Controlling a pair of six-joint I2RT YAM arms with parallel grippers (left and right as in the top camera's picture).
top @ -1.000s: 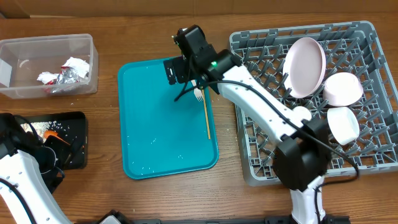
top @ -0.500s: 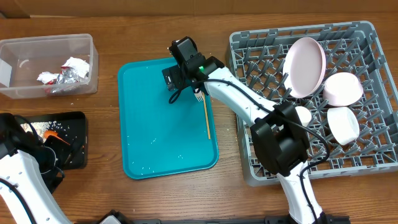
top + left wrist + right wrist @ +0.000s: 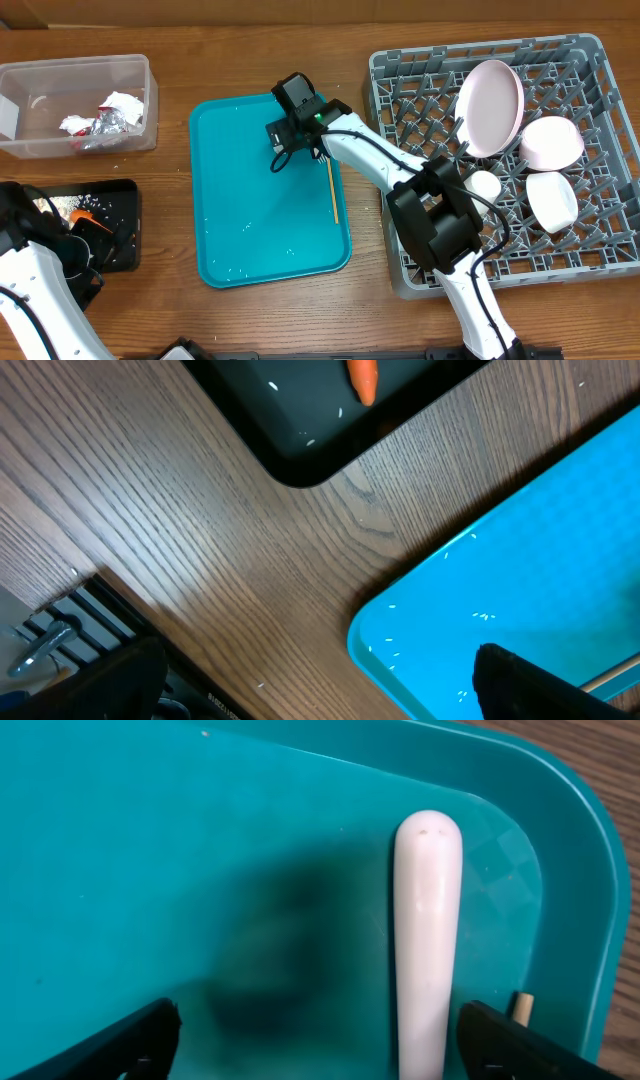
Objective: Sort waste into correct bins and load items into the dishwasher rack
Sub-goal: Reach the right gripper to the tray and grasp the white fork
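The fork (image 3: 332, 185), all white, lies on the teal serving tray (image 3: 250, 230). My right gripper (image 3: 288, 142) hangs low over the fork's handle end. In the right wrist view its fingers (image 3: 150, 1030) stand wide apart, and the fork's white rounded end (image 3: 428, 940) lies between them, nearer the right one. My left gripper (image 3: 90, 240) stays open over the black tray (image 3: 120, 195), which holds a carrot (image 3: 364, 378). The clear tub (image 3: 30, 75) holds napkins and a foil wrapper (image 3: 108, 115). The grey rack (image 3: 590, 260) carries a plate (image 3: 490, 107), two bowls (image 3: 552, 142) and a cup (image 3: 485, 185).
In the left wrist view the teal tray's corner (image 3: 400, 650) lies close to the black tray's corner (image 3: 300, 460), with bare wood between them. The rack stands just right of the teal tray, and my right arm (image 3: 420, 190) reaches across its left edge.
My right gripper has moved down toward the fork's handle end, and its fingers have begun to narrow. The left arm has not moved.
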